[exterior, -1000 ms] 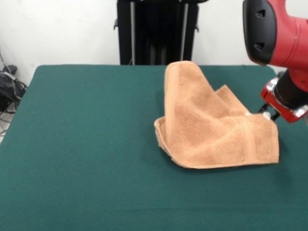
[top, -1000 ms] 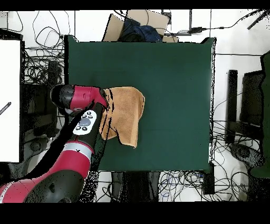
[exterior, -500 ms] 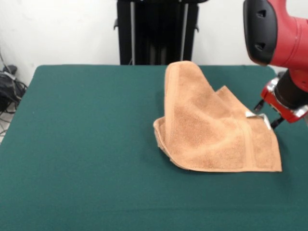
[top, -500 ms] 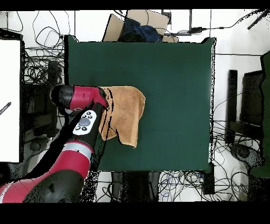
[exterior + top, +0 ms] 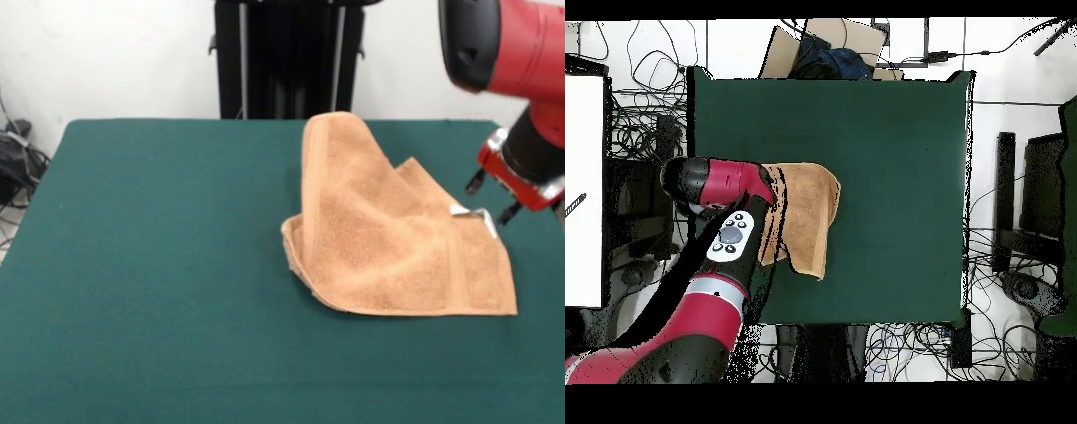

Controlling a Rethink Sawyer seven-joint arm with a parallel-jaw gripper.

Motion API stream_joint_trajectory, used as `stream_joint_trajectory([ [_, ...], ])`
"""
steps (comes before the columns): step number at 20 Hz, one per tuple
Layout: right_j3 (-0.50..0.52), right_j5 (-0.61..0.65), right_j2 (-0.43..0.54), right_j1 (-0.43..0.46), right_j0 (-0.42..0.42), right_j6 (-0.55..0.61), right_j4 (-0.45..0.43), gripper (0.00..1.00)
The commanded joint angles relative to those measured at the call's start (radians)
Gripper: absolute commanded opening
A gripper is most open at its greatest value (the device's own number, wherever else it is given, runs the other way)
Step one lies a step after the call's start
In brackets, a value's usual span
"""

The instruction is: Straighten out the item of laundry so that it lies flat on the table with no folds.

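1. The towel [image 5: 388,243] lies on the green table [image 5: 159,265], right of centre in the front view, still folded: one part rises in a rounded hump toward the far edge, the rest spreads flat with a woven band near its right edge.
2. A small white tag [image 5: 472,212] shows at the towel's upper right corner.
3. The gripper [image 5: 491,196] hangs just above and beside that corner, its two dark fingers spread apart, holding nothing.
4. In the overhead view the arm [image 5: 715,260] covers the towel's edge, so contact there is unclear.
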Motion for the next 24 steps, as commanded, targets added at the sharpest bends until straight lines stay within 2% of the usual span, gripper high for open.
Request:
stream_joint_trajectory([
  [1, 0.171, 0.087, 0.050, -0.189, -0.072, 0.023, -0.011, 1.00],
  [7, 0.204, 0.226, 0.050, -0.303, -0.117, -0.040, -0.057, 1.00],
  [10, 0.234, 0.227, 0.066, -0.338, -0.163, -0.101, -0.076, 1.00],
  [15, 0.420, 0.048, 0.121, -0.398, -0.311, -0.324, -0.114, 1.00],
  [19, 0.514, -0.071, 0.171, -0.423, -0.400, -0.418, -0.150, 1.00],
  [24, 0.570, -0.189, 0.216, -0.425, -0.483, -0.491, -0.237, 1.00],
])
